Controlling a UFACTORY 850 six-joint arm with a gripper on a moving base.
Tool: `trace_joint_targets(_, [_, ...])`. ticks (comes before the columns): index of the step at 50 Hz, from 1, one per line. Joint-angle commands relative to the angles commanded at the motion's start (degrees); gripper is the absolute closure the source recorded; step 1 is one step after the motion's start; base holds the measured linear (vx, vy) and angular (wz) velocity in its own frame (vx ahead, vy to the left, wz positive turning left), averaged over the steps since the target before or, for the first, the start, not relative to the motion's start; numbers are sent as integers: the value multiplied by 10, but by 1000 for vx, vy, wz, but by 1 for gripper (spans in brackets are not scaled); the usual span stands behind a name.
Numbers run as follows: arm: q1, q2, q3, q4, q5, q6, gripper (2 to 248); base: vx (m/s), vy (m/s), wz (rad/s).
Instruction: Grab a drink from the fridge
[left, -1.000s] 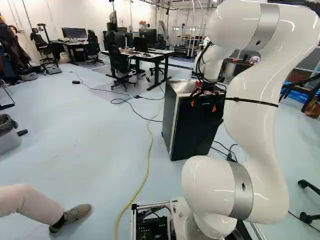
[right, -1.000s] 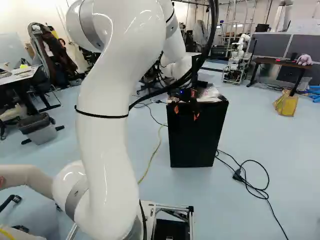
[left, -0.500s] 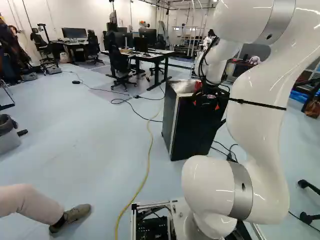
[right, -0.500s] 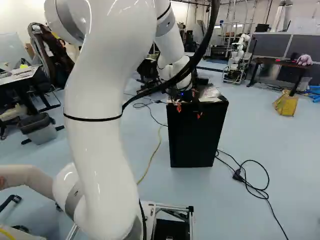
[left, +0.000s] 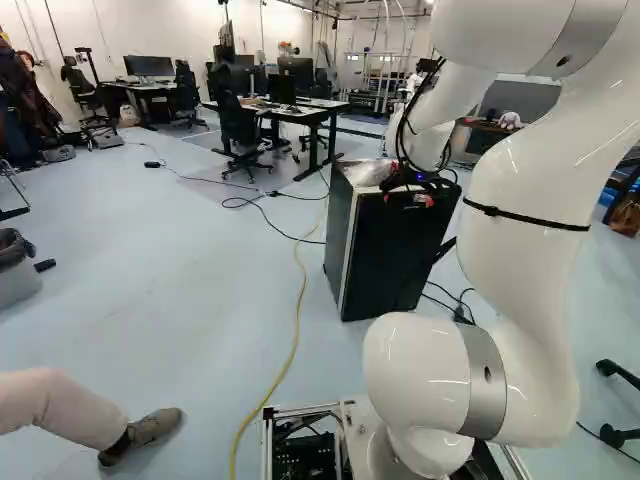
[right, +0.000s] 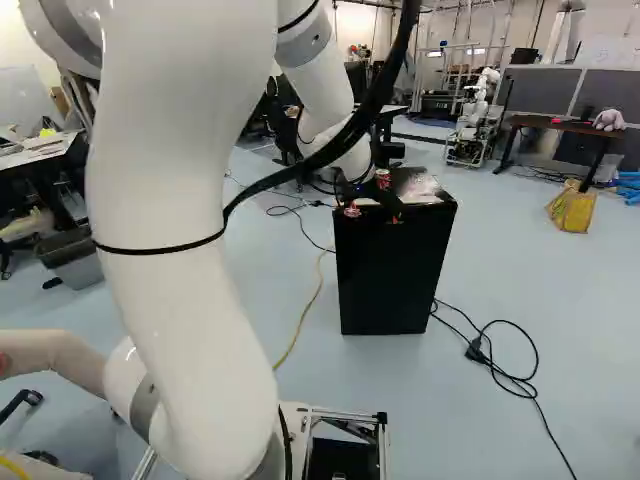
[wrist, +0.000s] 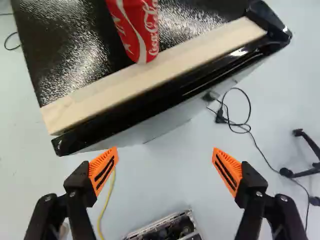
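The fingers (right: 396, 220) were wide open near the top edge of the black fridge (right: 390, 280); in the wrist view the fingers (wrist: 103, 171) stood well apart, their orange pads angled toward each other, gripping nothing; between them showed pale blue floor (wrist: 175, 150). The red drink can (wrist: 136, 27) was on the fridge's top, ahead of the fingers and apart from them; it seemed to stand upright, its lower end by the pale strip (wrist: 155, 72) along the edge; the glossy black rim (wrist: 120, 120) ran slantwise between can and fingers, the finger on the yellow cable's side looking nearer to it. Beyond the rim lay open floor, with the yellow cable (wrist: 106, 205) and a black cable (wrist: 251, 131) lower down; light glared on the bare black top near the can; the base's metal frame (wrist: 155, 224) showed below the fingers.
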Motion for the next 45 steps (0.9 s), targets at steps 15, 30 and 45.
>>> trace_joint_targets(15, [5, 8, 9, -39, 91, 0, 3, 0, 0, 0])
trace_joint_targets(30, [5, 5, 9, -77, 181, 0, 3, 0, 0, 0])
trace_joint_targets(45, [4, -13, 8, -116, 271, 0, 3, 0, 0, 0])
